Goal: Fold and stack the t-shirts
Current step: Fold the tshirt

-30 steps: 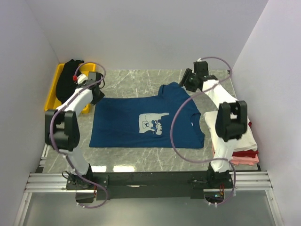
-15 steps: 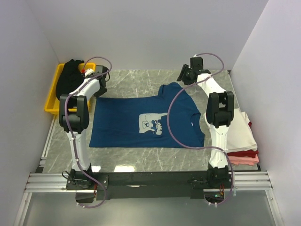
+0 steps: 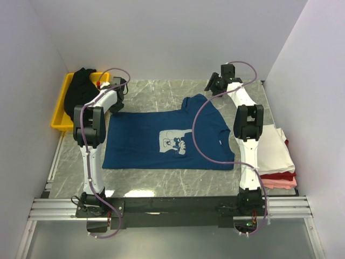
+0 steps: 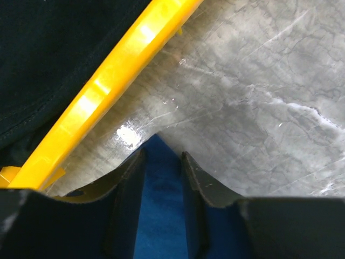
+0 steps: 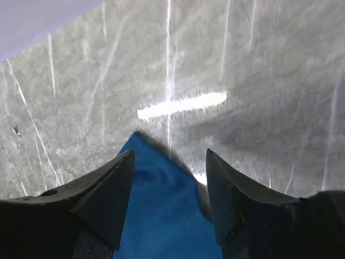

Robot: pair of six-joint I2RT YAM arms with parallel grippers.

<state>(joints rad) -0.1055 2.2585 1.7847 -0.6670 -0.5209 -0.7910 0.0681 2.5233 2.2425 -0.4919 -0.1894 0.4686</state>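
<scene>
From above, one dark blue t-shirt (image 3: pixel 161 141) lies flat on the marble worktop (image 3: pixel 156 94), one black t-shirt (image 3: pixel 78 89) fills the yellow bin (image 3: pixel 58 117), and three folded t-shirts (image 3: pixel 277 151) are stacked at right; each wrist view shows its two fingers, the left fingers (image 4: pixel 125 189) and the right fingers (image 5: pixel 102 189), parted astride a blue corner.

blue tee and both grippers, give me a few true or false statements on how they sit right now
1. The dark blue t-shirt lies spread flat on the table, print up. True.
2. The left gripper is clamped on the black t-shirt. False: its jaws stand apart over a corner of the blue one; the black one sits in the yellow bin.
3. The right gripper is open, straddling a blue corner. True.
4. The folded stack sits by the bin. False: it lies on the right, beside the right arm.
</scene>
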